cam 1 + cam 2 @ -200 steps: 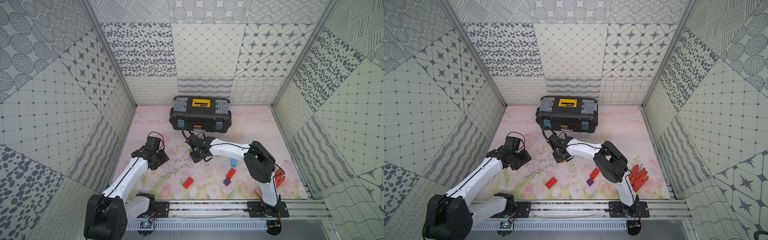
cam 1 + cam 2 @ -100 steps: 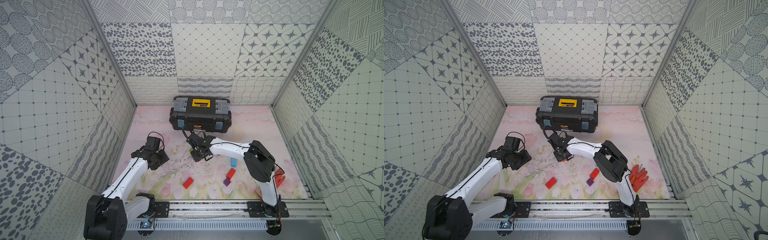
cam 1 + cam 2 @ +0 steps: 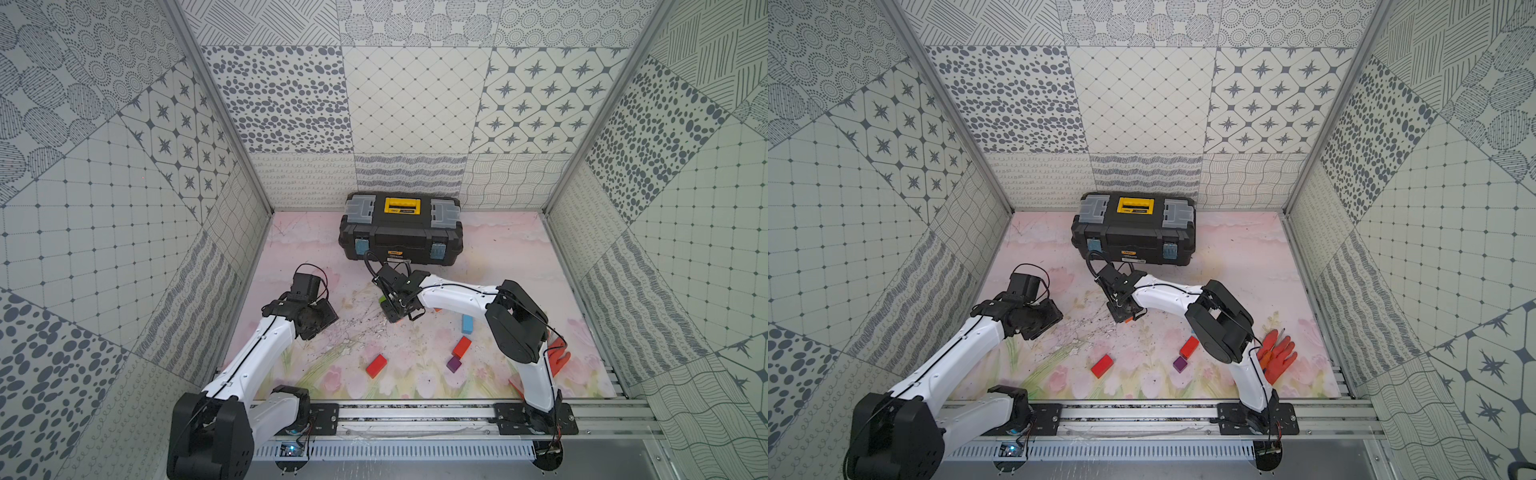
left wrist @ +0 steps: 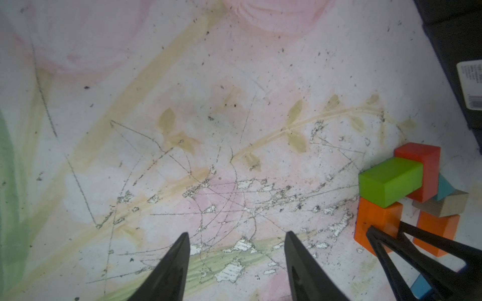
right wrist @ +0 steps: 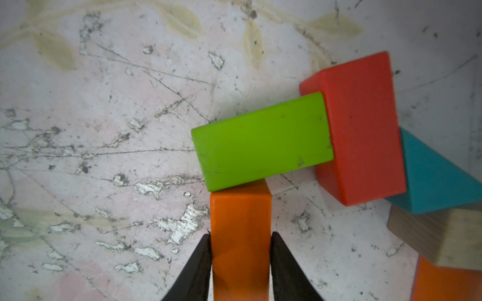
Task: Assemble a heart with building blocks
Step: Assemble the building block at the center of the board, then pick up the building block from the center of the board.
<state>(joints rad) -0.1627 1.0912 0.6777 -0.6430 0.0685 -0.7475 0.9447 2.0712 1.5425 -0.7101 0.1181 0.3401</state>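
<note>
**A:** What is hard to see?

**B:** In both top views the right arm [image 3: 457, 293] covers most of the half-built heart [image 4: 425, 172]. Only slivers of green and orange peek out around the right claw [image 5: 240, 234]. In the right wrist view the wooden block [image 5: 443, 239] and the second orange block [image 5: 448, 284] are cut off at the edge. It is hard to see, but the left claw [image 4: 236, 232] hangs over the bench [image 4: 156, 78].

**A:** And the claws themselves?

**B:** The right claw is letting go of the orange block [image 5: 240, 213], one finger beside each long side. That block lies on the bench, and its far end touches the green block [image 5: 260, 140] just ahead of the fingertips. The green block butts against the red block [image 5: 362, 125]. The teal triangle [image 5: 438, 179] sits against the red block's other side, with the wooden block just beside it. The left claw is spread over bare, scratched bench, and the heart lies off to one side of it, apart.

**A:** Has anything changed from a second ago?

**B:** Hardly anything. Both claws sit about where they did. Behind the right claw, the light blue block [image 3: 467, 323], purple cube [image 3: 454, 364] and loose red block [image 3: 376, 365] lie as before.

**A:** Any containers?

**B:** The black toolbox [image 3: 401, 241] stands just beyond the right claw with its lid down, so its inside is hidden.
</note>
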